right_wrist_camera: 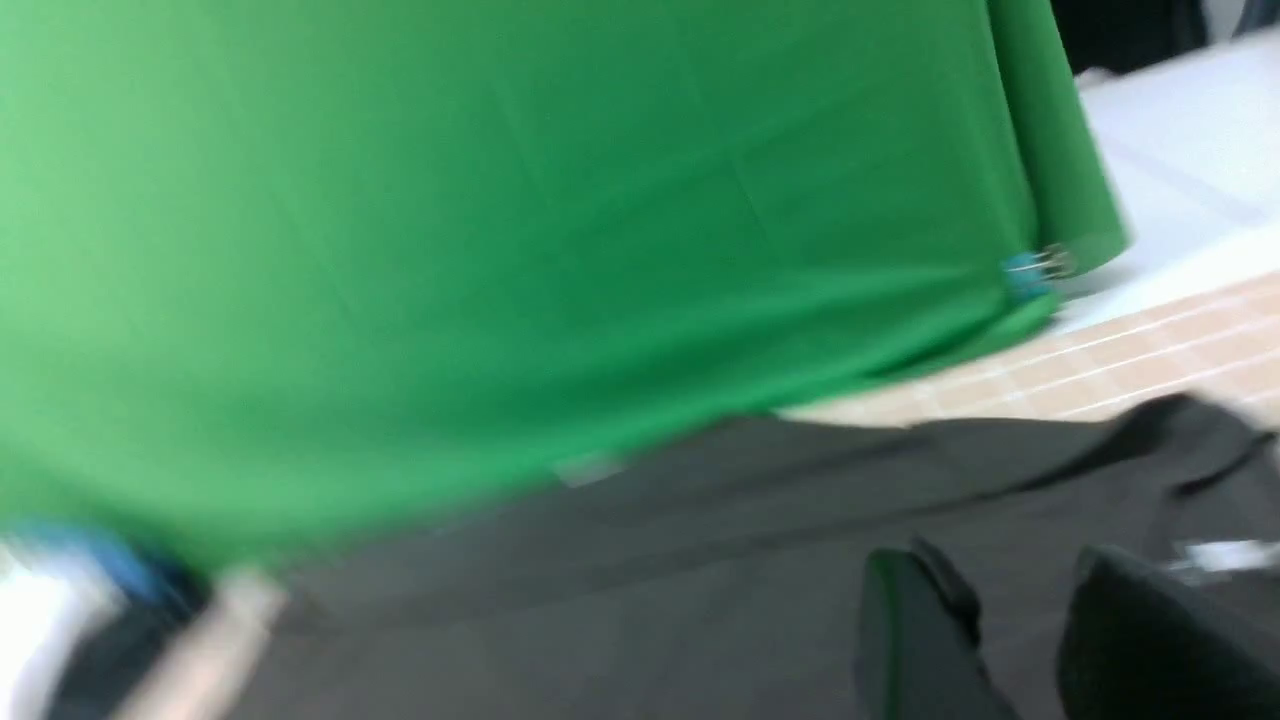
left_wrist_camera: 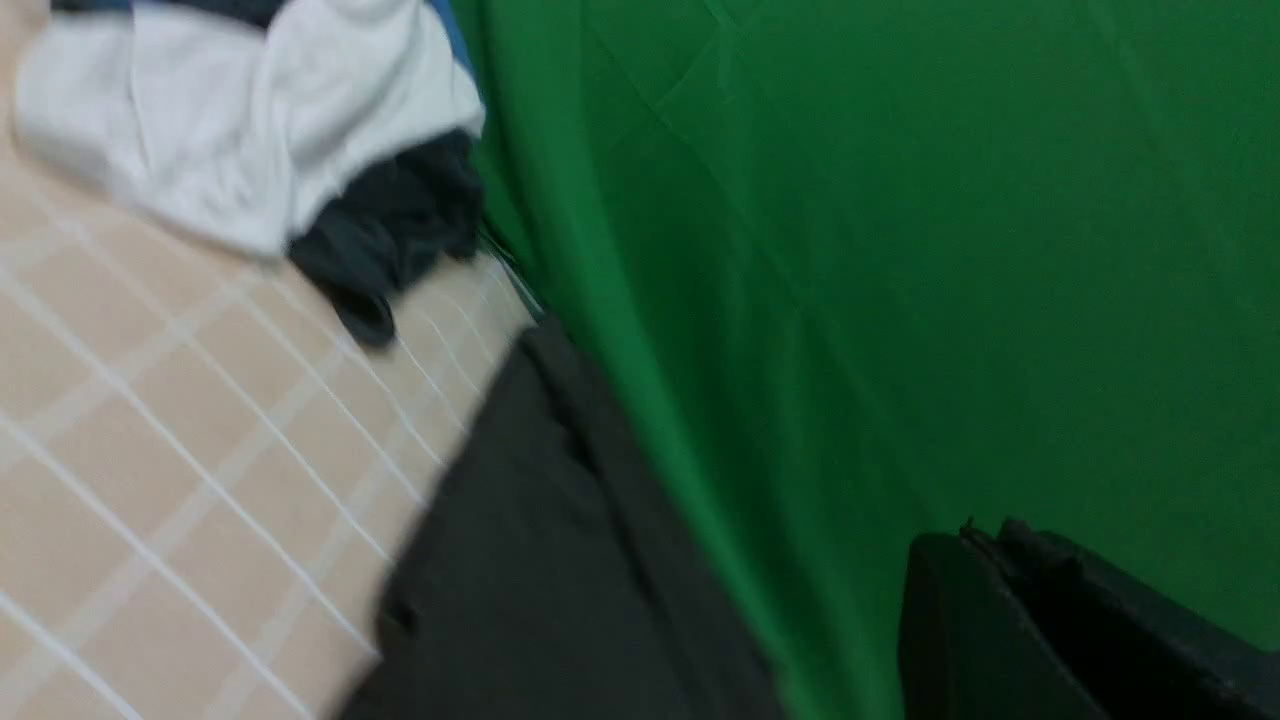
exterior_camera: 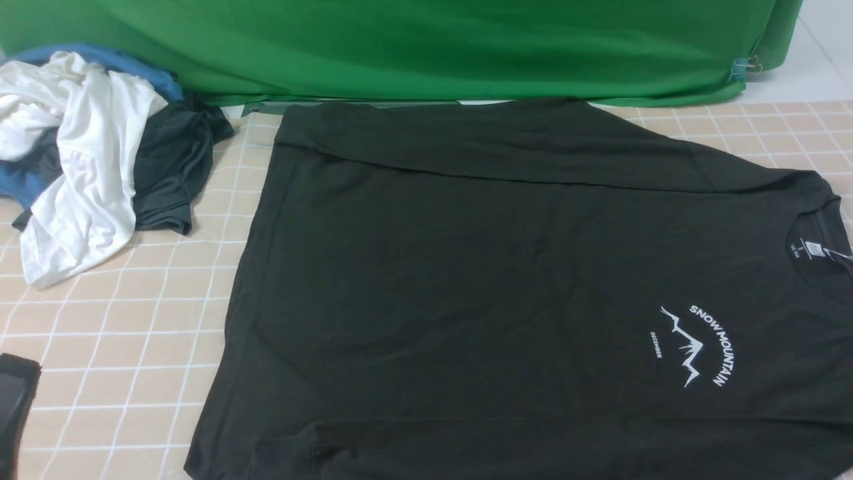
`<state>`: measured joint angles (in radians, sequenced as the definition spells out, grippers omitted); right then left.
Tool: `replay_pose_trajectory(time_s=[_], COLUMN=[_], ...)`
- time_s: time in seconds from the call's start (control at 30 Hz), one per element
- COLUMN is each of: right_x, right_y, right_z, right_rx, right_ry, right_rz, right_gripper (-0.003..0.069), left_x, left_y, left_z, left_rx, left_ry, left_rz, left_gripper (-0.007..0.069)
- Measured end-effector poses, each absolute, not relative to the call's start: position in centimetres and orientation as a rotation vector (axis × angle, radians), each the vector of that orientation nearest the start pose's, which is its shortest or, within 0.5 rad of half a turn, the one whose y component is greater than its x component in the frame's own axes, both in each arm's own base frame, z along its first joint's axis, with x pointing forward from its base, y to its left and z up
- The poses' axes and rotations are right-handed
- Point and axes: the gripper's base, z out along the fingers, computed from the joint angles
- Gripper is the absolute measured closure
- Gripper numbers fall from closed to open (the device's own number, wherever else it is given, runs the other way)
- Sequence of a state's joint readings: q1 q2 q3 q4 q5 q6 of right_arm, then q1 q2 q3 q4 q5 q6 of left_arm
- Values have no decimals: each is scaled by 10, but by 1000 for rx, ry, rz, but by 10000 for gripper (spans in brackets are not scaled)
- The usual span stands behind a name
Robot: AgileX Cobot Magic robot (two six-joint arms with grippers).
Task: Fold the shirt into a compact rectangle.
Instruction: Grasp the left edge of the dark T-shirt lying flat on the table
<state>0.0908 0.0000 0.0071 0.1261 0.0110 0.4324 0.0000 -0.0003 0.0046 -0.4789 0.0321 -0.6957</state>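
The shirt [exterior_camera: 466,280] lies spread flat on the checked worktop [exterior_camera: 120,333], right of the middle, with its neck toward my right and its hem toward my left. Its near edge runs out of the front view. Along its far side a strip of the black cloth is folded over onto the body, just below the hanging green cloth [exterior_camera: 426,47]. The white mountain print [exterior_camera: 696,347] faces up, and the neck label [exterior_camera: 812,250] shows inside the collar. At the far left of the worktop, apart from the shirt, a white garment [exterior_camera: 80,167], a dark grey garment [exterior_camera: 166,173] and a blue garment [exterior_camera: 100,60] lie in a heap. My left pincer [left_wrist_camera: 975,535] is clenched, its fingers pressed together with nothing between them, and it is raised in front of the green cloth. My right pincer [right_wrist_camera: 1000,580] is released: its two fingers [right_wrist_camera: 910,630] stand apart above the shirt, and though the view is blurred I see nothing in the gap.
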Motion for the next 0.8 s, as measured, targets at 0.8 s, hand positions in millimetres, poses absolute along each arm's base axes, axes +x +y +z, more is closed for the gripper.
replay_pose_trajectory(time_s=[0.8], right_x=[52], right_y=[6], right_z=[287], right_rx=[286], right_ry=[1418], right_rz=[500], right_gripper=[628], left_x=[42], left_y=[0], left_z=[280], left_rx=[-681], left_ry=[1158], left_rz=[-902], left_gripper=[607])
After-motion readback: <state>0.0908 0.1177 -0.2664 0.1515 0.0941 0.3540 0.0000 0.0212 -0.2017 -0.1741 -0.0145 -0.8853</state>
